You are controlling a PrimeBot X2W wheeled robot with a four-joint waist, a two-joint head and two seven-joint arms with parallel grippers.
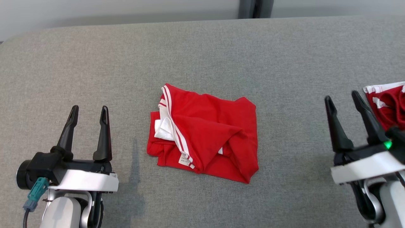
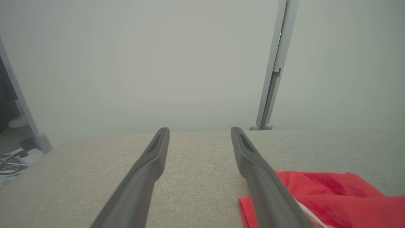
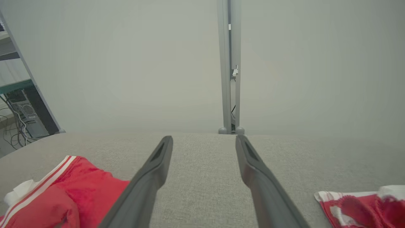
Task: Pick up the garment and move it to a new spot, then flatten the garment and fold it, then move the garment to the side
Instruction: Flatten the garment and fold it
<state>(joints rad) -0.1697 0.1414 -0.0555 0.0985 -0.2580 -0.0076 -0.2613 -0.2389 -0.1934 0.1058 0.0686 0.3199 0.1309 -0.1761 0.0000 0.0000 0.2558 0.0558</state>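
The left gripper (image 1: 90,109) sits at the low left of the head view, just above the gray tabletop (image 1: 202,47). Its jaws point to 12 o'clock, stand wide apart and hold nothing.

The red garment (image 1: 205,133) lies bunched up in the middle of the tabletop. From the left jaws it is at about 3 o'clock, a bit toward 4. Nothing touches it. The lump is almost as wide as it is deep, so it has no clear long side. Its white striped edge (image 1: 175,126) runs from about 11 o'clock down to 5 o'clock along the left part, the side closer to the left gripper.

The right gripper (image 1: 341,96) is at the far right. Its jaws are wide apart too, with nothing in them, and they lean a little toward 11 o'clock. From these jaws the red garment is at about 8 o'clock. A red and white cloth (image 1: 387,101) lies just past them, at 3 o'clock, at the edge of the view.

The gap from the left jaws to the garment looks smaller than the gap from the right jaws. So I think the left arm has the shorter reach, and it needs to swing toward 3 o'clock to get the striped edge.
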